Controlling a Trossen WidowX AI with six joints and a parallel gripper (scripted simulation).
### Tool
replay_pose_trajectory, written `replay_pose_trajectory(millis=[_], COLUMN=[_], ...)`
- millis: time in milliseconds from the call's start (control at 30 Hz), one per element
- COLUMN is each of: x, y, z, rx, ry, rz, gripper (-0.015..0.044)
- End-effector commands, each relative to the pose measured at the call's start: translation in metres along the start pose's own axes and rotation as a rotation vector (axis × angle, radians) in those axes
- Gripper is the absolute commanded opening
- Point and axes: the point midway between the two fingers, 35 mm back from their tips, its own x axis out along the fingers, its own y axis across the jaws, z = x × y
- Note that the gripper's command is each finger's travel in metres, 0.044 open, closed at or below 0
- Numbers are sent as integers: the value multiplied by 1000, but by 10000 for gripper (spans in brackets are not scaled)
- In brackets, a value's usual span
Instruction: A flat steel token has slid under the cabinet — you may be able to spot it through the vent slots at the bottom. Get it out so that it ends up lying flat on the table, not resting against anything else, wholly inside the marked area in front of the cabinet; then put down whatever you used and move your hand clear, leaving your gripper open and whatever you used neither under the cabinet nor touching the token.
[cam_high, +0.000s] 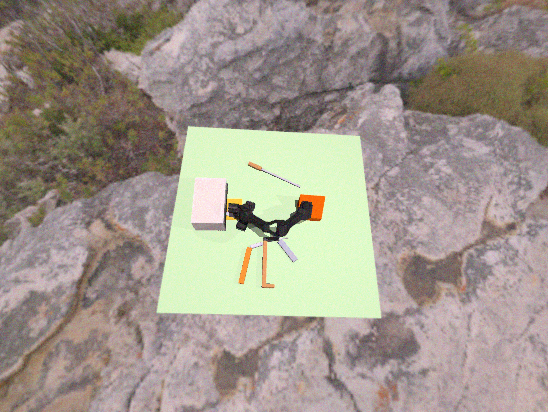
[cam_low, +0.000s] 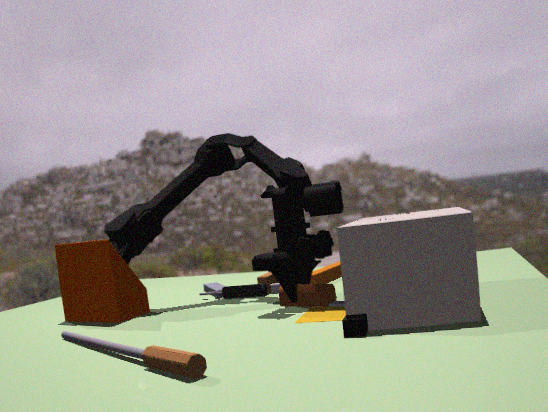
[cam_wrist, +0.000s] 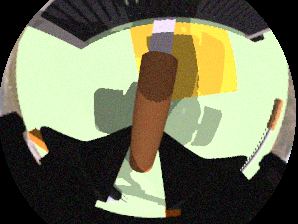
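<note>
The white cabinet (cam_high: 209, 200) (cam_low: 410, 270) has its dark slotted front at the top of the wrist view (cam_wrist: 145, 7). The yellow marked area (cam_high: 235, 202) (cam_low: 320, 316) (cam_wrist: 217, 60) lies in front of it. My gripper (cam_high: 232, 210) (cam_low: 293, 296) (cam_wrist: 147, 131) is low in front of the cabinet, shut on the brown handle (cam_low: 317, 295) (cam_wrist: 155, 100) of a tool. The tool's flat grey shank (cam_low: 338, 304) (cam_wrist: 161, 42) points at the cabinet, over the marked area; its far end is hidden. I cannot make out the steel token in any view.
A brown-handled rod (cam_high: 255, 166) (cam_low: 175, 361) (cam_wrist: 275, 115) lies to one side. On the other side lie an orange bar (cam_high: 245, 265), a brown L-shaped stick (cam_high: 265, 265) and a grey flat bar (cam_high: 287, 250). An orange block (cam_high: 315, 207) (cam_low: 95, 285) stands at the arm's base.
</note>
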Motion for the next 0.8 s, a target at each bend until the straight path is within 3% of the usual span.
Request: replay_pose_trajectory(millis=[0,767], x=[1,1], y=[-1,0], z=[-6,-30], rx=[8,9], ry=[3,4], rz=[-4,-4], gripper=[0,0])
